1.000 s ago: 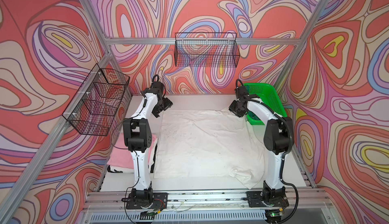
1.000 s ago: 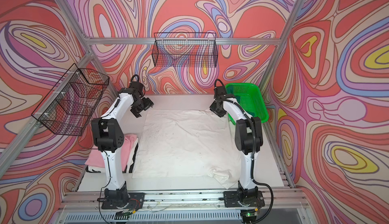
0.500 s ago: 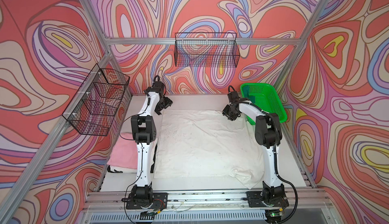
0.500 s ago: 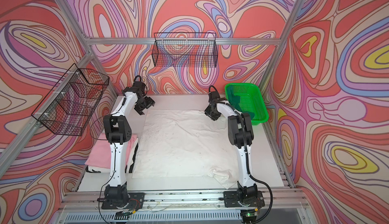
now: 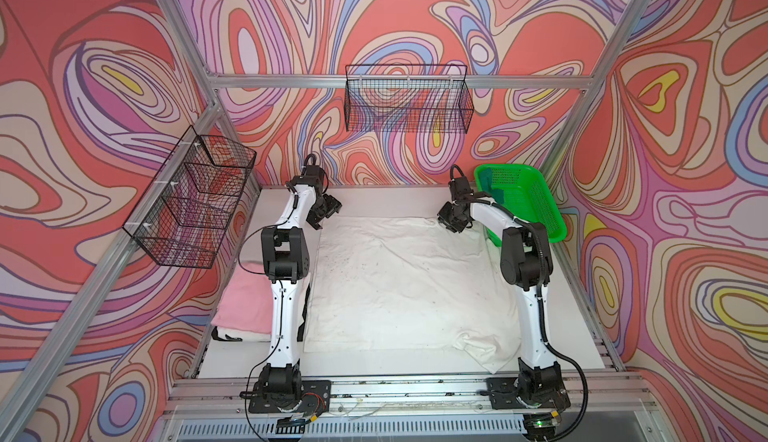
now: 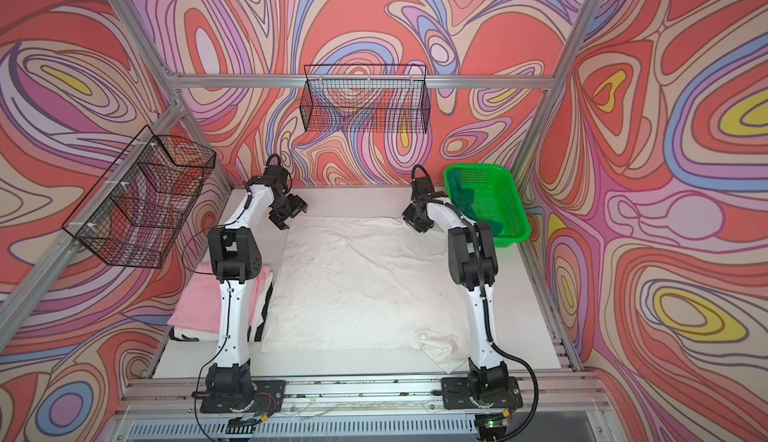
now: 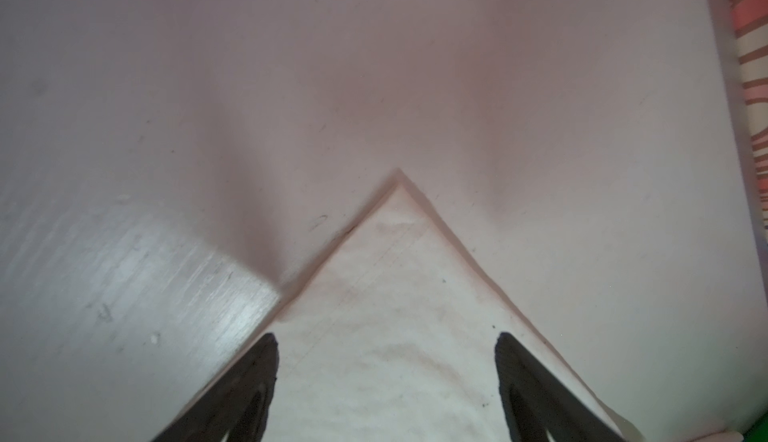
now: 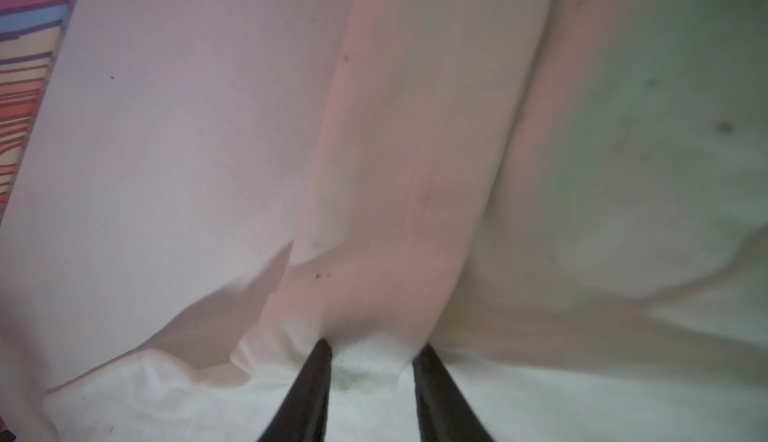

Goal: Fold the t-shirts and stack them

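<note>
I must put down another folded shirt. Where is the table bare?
Bare: the table strip between white t-shirt and back wall; the strip before the front rail; the right side near the green basket. Crowded: left edge, by the pink t-shirt.

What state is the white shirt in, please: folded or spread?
Spread: white shirt lies flat across the table, one near corner bunched.

My left arm [image 5: 286, 311] hides the inner edge of the pink t-shirt [image 5: 245, 298] and most of the white cloth [image 5: 241, 333] under it. The right arm [image 6: 455, 222] and the green basket [image 6: 478, 166] screen much of the dark green t-shirt [image 6: 465, 197]. The right end effector [image 8: 372, 346] has its fingers [image 8: 316, 382] cut off by the frame edge. The white t-shirt [image 8: 540, 398] puckers between them, possibly pinched; I can't tell. The left end effector [image 7: 384, 338] is cut off the same way.
</note>
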Controlling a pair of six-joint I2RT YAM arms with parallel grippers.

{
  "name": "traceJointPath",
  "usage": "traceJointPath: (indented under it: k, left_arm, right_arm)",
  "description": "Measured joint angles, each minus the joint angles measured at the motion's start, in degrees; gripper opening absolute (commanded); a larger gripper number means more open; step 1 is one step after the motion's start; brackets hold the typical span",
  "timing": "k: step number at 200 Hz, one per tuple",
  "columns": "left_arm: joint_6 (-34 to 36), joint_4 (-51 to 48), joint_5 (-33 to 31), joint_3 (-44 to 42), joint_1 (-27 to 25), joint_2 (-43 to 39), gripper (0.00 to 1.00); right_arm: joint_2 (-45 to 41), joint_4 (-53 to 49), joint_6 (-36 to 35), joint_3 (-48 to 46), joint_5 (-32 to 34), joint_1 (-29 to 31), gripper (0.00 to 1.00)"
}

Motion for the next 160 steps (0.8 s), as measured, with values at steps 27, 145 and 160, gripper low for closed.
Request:
traceJointPath:
  k: [27,145,160]
  left_arm:
    - [0.13,0.07,0.0,0.0,0.0,0.07,0.83]
    - [0.22,0.74,0.0,0.0,1.03,0.33,0.82]
    - [0.22,0.85,0.0,0.0,1.2,0.33,0.82]
  right_arm:
    - [0.02,1.01,-0.04,0.37,0.04,0.0,0.29]
    - [2.91,1.22,-1.75,4.35,0.33,0.0,0.42]
    - [3.15,1.25,-1.81,4.7,0.44,0.0,0.44]
